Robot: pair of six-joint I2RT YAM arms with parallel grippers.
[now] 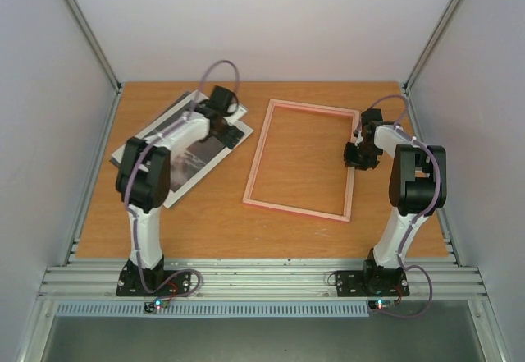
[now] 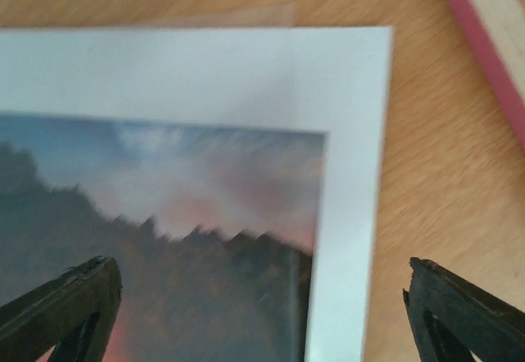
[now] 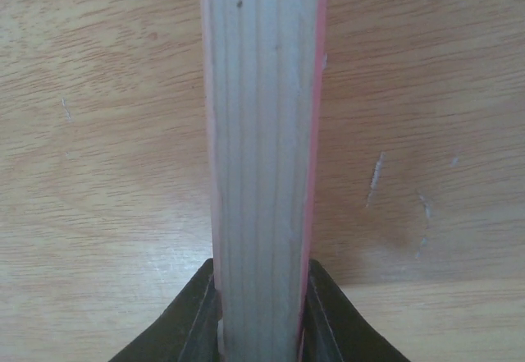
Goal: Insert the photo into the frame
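The photo (image 1: 195, 163) lies face up at the table's left, white-bordered, with dark rocks and a reddish sky in the left wrist view (image 2: 205, 214). My left gripper (image 1: 231, 135) hovers over the photo's right corner; its jaws stand wide open and empty (image 2: 262, 313), one finger over the print and one over bare wood. The thin pink frame (image 1: 257, 161) lies flat at the table's centre. My right gripper (image 1: 358, 153) is shut on the frame's right rail (image 3: 261, 132), whose pale wood face and pink edge run up between the fingers (image 3: 189, 325).
A thin clear sheet lies over the photo and pokes out past its far edge. A corner of the frame (image 2: 492, 34) lies close to the photo's right. The wooden table (image 1: 205, 222) has metal posts and walls at its sides and an aluminium rail at its near edge.
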